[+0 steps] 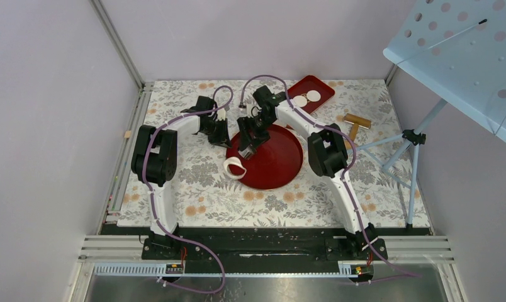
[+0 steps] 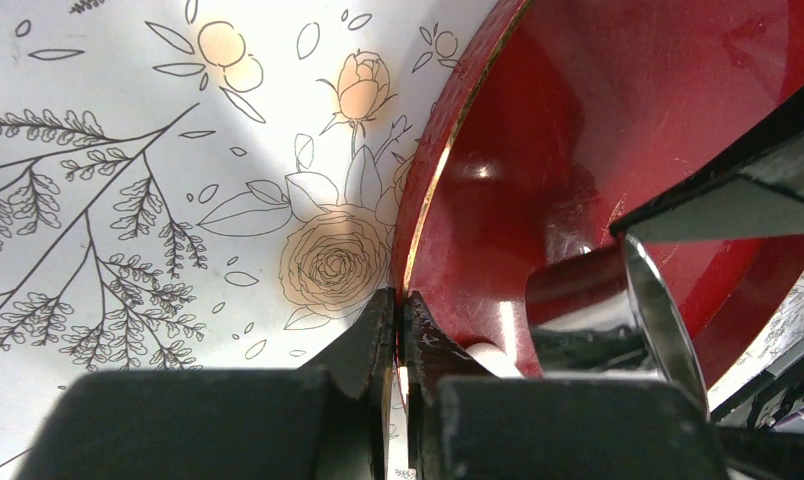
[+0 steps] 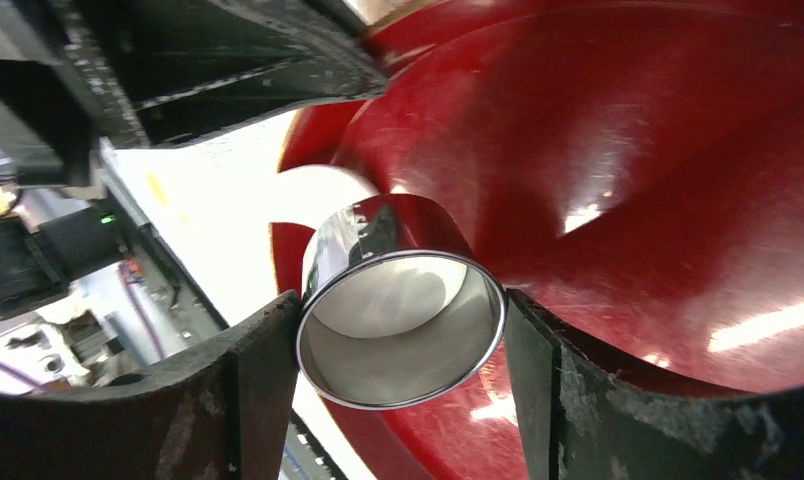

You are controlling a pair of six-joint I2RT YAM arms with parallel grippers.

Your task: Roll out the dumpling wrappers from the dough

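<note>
Looks like a robot lab cell: plain panels [image 1: 49,94], aluminium rails [image 1: 112,246], flowered cloth [image 1: 206,201] underneath.

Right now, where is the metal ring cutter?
In the right wrist view, the metal ring cutter is held in the right end effector, over the left part of the round red tray, close to the white dough scrap.

— What's lying on that flowered cloth [image 1: 200,182]?
— A round red tray [image 1: 282,165] in the middle, with a shiny metal ring [image 3: 388,230] at its left side. A rectangular red tray [image 1: 314,83] sits farther back.
— And over to the right?
— A small wooden tool [image 1: 356,123] flat on the cloth. Past the edge there's a pale blue perforated panel [image 1: 464,56] on a tripod stand [image 1: 414,141].
</note>
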